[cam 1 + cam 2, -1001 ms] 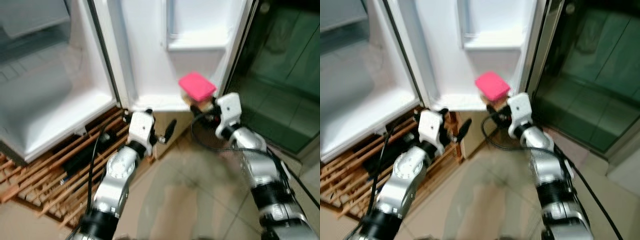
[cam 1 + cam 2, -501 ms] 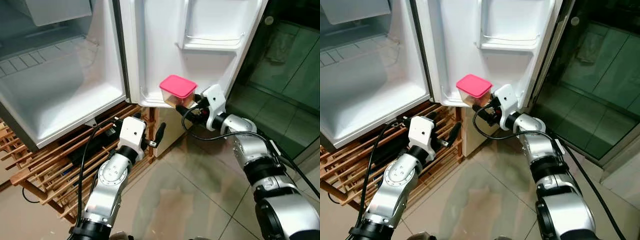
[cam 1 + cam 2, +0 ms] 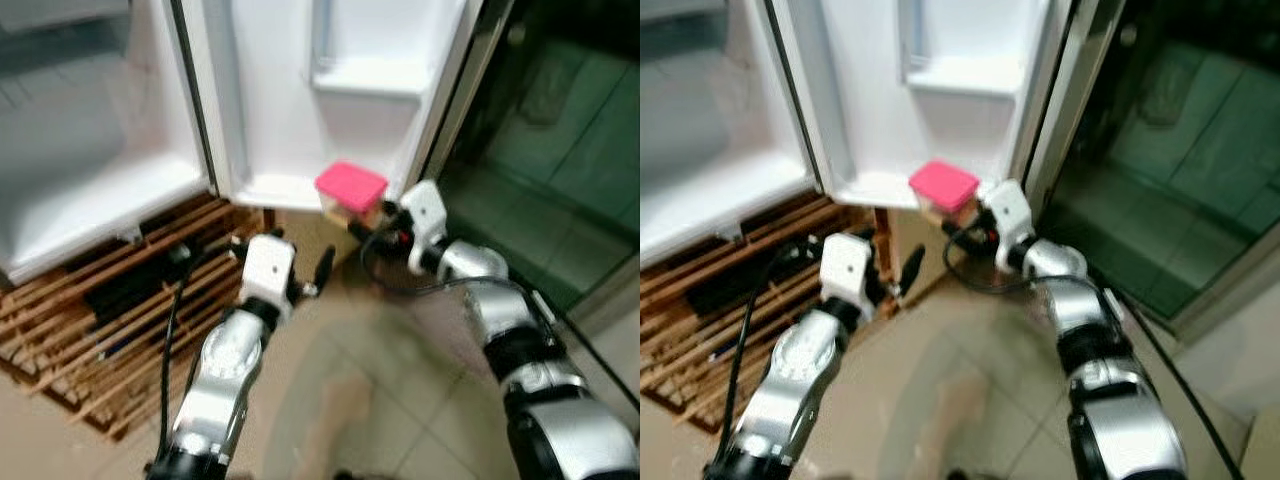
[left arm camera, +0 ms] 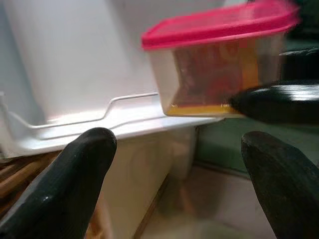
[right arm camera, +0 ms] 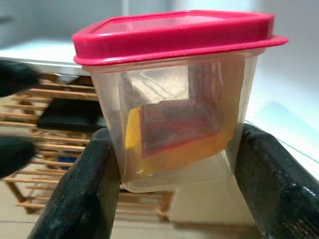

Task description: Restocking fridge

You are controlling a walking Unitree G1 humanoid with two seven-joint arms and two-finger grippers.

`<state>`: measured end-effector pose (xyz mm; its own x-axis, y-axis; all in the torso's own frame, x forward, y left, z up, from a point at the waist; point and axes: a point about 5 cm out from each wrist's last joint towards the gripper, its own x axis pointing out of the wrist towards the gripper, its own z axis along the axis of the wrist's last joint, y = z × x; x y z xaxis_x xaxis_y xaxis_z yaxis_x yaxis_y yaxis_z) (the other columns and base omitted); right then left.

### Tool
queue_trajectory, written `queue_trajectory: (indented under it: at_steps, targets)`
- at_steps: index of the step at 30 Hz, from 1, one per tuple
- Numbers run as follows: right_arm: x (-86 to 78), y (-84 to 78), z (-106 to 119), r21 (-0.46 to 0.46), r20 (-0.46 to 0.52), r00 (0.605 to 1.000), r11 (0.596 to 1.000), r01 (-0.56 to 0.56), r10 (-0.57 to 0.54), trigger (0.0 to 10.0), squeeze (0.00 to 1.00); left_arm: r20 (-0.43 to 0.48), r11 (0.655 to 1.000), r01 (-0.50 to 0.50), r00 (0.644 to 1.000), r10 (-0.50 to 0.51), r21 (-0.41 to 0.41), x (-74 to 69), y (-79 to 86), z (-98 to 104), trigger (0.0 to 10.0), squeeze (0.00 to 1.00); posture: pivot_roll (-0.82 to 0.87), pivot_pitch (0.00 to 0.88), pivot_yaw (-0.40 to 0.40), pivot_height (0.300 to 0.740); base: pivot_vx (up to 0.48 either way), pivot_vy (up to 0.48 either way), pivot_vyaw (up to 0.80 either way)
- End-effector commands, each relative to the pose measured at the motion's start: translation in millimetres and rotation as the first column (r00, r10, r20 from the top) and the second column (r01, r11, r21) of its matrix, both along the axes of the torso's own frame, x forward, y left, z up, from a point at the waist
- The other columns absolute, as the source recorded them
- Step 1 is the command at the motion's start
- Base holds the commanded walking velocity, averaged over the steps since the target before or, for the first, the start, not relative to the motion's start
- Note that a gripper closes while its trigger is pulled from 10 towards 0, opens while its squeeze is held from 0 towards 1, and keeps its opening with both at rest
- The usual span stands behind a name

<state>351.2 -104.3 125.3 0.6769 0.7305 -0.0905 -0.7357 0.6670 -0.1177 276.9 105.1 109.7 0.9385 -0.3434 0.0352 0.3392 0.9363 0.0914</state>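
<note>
- Right gripper [image 5: 169, 164] clamps both fingers on a clear tub [image 5: 174, 124] with a pink lid [image 3: 351, 186], held at the lower door shelf [image 3: 270, 190] of the open fridge.
- Left gripper [image 4: 174, 174], at 8 o'clock of the tub, gapes wide, holding nothing.

The right arm reaches forward, its right gripper [image 5: 174, 164] clamped, one black finger [image 5: 82, 194] on each side of its load. The left arm is bent and raised in front of the body, the left gripper [image 4: 179, 164] parted and holding nothing (fingertips well apart).
</note>
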Motion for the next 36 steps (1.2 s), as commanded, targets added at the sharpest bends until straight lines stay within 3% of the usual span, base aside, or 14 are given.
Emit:
queue_trajectory:
  at_steps: [1,10,15,22,31,36]
  targets:
    - [1.7,-5.6,5.9,-0.005,0.030,1.000,1.000,0.001,-0.001,0.0,0.00,0.004,1.000,0.007,1.000,-0.007,0.001,1.6,-6.6,2.9,10.0,0.00,0.04,0.024,-0.042,0.740,0.000,0.000,0.00]
    - [9.3,-8.7,9.3,0.038,0.023,0.996,0.995,0.090,-0.091,0.0,0.00,0.011,1.000,-0.006,1.000,0.006,0.019,5.0,-6.5,3.8,10.0,0.00,0.04,0.015,-0.044,0.740,0.000,0.000,0.00]
    - [8.9,-5.4,8.7,0.051,0.031,0.993,0.992,0.113,-0.115,0.0,0.00,0.018,1.000,-0.009,1.000,0.009,0.006,6.1,-7.7,6.1,10.0,0.00,0.03,0.013,-0.042,0.740,0.000,0.000,0.80]
    - [9.0,-6.4,6.8,0.043,0.032,0.991,0.990,0.131,-0.132,0.0,0.00,0.024,1.000,-0.006,1.000,0.006,0.009,7.1,-9.1,7.3,10.0,0.00,0.03,0.013,-0.040,0.740,0.480,0.000,0.80]
    - [8.3,-7.4,5.3,0.041,0.035,0.988,0.988,0.148,-0.149,0.0,0.00,0.020,0.999,-0.008,1.000,0.007,0.045,10.4,-9.7,6.3,10.0,0.00,0.03,0.013,-0.037,0.740,0.000,0.000,0.00]
    - [2.9,-3.1,-1.1,0.038,0.034,0.990,0.990,0.134,-0.136,0.0,0.00,0.052,0.997,0.025,0.998,-0.029,0.077,8.1,-14.2,9.1,10.0,0.00,0.02,0.013,-0.029,0.740,0.480,0.000,0.00]
